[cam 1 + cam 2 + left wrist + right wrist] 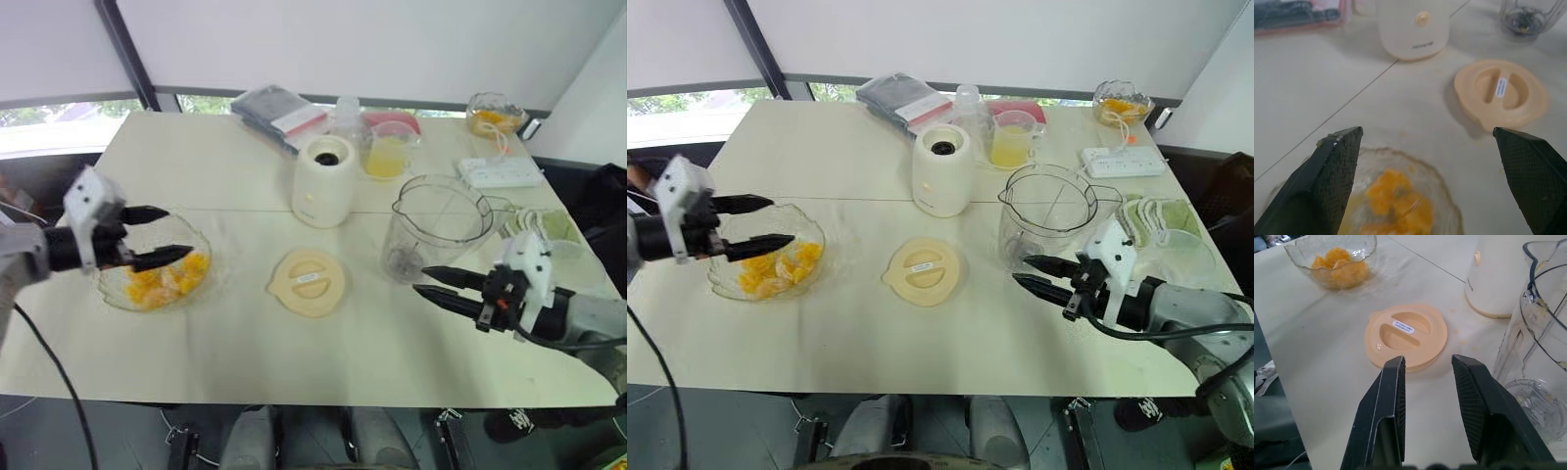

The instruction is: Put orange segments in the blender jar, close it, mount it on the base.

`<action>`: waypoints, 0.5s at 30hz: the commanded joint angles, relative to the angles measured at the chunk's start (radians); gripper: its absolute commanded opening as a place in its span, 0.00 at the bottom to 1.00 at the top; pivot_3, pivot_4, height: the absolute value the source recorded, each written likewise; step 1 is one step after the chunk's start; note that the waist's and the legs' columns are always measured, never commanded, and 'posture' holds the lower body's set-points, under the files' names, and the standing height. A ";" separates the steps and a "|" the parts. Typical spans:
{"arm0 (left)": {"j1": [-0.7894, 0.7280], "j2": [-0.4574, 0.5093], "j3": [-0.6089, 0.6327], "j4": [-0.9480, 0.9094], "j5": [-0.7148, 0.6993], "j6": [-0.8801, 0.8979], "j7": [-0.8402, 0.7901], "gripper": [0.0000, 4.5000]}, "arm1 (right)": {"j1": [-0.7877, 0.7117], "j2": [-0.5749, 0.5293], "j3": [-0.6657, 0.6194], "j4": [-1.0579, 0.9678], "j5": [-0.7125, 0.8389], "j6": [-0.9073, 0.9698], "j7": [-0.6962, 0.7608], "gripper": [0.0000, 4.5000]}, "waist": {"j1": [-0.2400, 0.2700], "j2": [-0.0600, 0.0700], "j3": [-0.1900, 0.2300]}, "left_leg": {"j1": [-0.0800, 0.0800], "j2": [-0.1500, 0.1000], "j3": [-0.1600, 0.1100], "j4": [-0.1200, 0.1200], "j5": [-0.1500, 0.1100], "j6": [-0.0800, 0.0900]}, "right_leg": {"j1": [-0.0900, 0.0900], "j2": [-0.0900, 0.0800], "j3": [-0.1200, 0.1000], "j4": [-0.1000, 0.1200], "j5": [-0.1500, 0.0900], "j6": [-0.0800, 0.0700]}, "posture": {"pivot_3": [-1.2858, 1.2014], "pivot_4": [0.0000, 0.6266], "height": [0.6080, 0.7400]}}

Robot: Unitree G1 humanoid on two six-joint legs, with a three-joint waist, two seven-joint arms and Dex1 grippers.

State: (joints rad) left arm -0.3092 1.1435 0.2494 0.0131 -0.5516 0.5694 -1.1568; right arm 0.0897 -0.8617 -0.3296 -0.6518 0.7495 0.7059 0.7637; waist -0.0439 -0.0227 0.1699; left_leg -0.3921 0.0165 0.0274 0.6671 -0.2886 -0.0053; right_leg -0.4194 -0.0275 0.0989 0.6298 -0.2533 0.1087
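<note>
While the left gripper (157,237) hangs over the glass bowl (122,294) near the left edge of the worktop (196,166), its two black fingers are spread wide and hold nothing. Orange segments (167,279) lie in a heap inside that bowl, just under the fingers.

At the right edge of the worktop, the right gripper (1031,272) points toward the middle. Its fingers are a little apart with nothing between them. The blender jar (436,225) stands upright just behind this gripper, and they do not touch. The jar is clear, with a pour spout, and metal blades sit at its bottom. I see no orange segments in it.

A flat round cream lid (308,282) lies on the worktop between the bowl and the jar, in front of the base (324,181). The base stands near the middle of the worktop, with its dark round socket on top and nothing on it.

Behind the base, toward the far edge, stands a small clear cup of yellow liquid (389,155). A second glass bowl with orange pieces (495,113) sits at the far right corner, and a white power strip (502,172) lies near it.
</note>
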 commanded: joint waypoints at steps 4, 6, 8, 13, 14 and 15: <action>-0.148 0.109 -0.122 0.257 0.142 -0.163 -0.226 0.99 | -0.005 0.061 0.055 -0.018 -0.056 -0.064 -0.034 0.34 | 0.002 0.000 0.000 | -0.001 0.000 0.001 0.000 0.000 0.000 | -0.002 0.000 0.000 0.001 0.000 0.000 | 0.52 0.24 1.00; -0.207 0.098 -0.177 0.325 0.192 -0.218 -0.279 0.99 | 0.001 0.079 0.062 -0.029 -0.061 -0.069 -0.049 0.34 | 0.007 0.000 0.000 | -0.001 0.000 0.003 0.000 0.000 0.000 | -0.002 0.000 0.000 0.001 0.000 0.000 | 0.52 0.24 1.00; -0.243 0.077 -0.249 0.400 0.261 -0.283 -0.326 0.99 | 0.009 0.089 0.066 -0.039 -0.075 -0.074 -0.066 0.34 | 0.007 -0.001 0.000 | -0.001 -0.001 0.004 0.000 0.000 0.000 | -0.002 0.000 0.000 0.001 0.000 0.000 | 0.52 0.24 1.00; -0.312 -0.008 -0.339 0.564 0.372 -0.422 -0.362 0.99 | 0.041 0.102 0.071 -0.064 -0.098 -0.082 -0.090 0.34 | 0.006 -0.001 0.000 | -0.002 -0.001 0.005 0.000 0.000 0.000 | -0.002 0.000 0.001 0.001 0.000 0.000 | 0.52 0.24 1.00; -0.322 -0.026 -0.351 0.592 0.392 -0.448 -0.362 0.99 | 0.048 0.105 0.067 -0.070 -0.097 -0.082 -0.092 0.34 | 0.007 -0.002 0.000 | -0.002 -0.001 0.005 0.000 0.000 0.000 | -0.002 0.001 0.001 0.002 0.000 0.000 | 0.52 0.24 1.00; -0.334 -0.040 -0.360 0.622 0.410 -0.476 -0.361 0.99 | 0.052 0.106 0.066 -0.076 -0.096 -0.080 -0.097 0.34 | 0.007 -0.002 0.000 | -0.002 -0.001 0.005 0.000 0.000 0.000 | -0.003 0.001 0.001 0.002 0.000 0.000 | 0.52 0.24 1.00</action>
State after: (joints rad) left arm -0.6113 1.0960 -0.1105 0.6056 -0.1721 0.1404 -1.5130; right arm 0.1408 -0.7627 -0.2446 -0.6823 0.6496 0.6416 0.6733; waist -0.0371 -0.0247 0.1697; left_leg -0.3942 0.0154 0.0320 0.6674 -0.2886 -0.0053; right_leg -0.4221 -0.0269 0.0995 0.6318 -0.2529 0.1094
